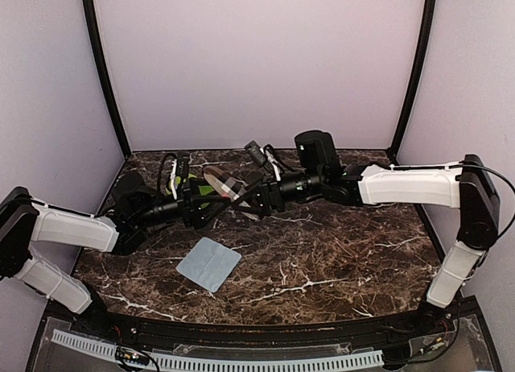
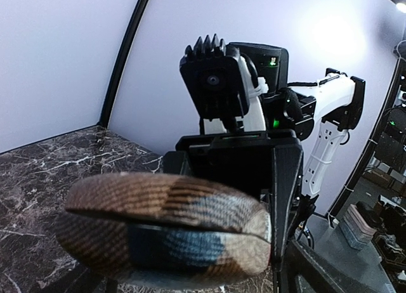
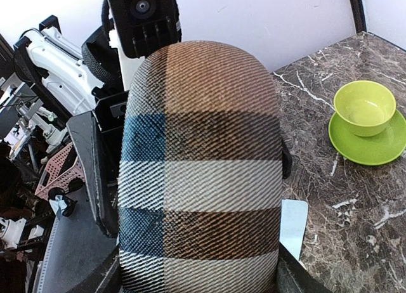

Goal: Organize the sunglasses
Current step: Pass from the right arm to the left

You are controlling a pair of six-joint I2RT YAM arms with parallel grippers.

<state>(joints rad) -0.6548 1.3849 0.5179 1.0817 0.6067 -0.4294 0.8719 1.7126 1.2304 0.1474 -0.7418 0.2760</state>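
Sunglasses case [image 3: 200, 166] is held between the right gripper's [image 1: 248, 199] fingers; the left gripper [image 1: 213, 204] stands wide open around its other end.

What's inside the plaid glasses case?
Only the woven outside of the plaid case shows. Its lid is down on the base, so whatever is inside is covered.
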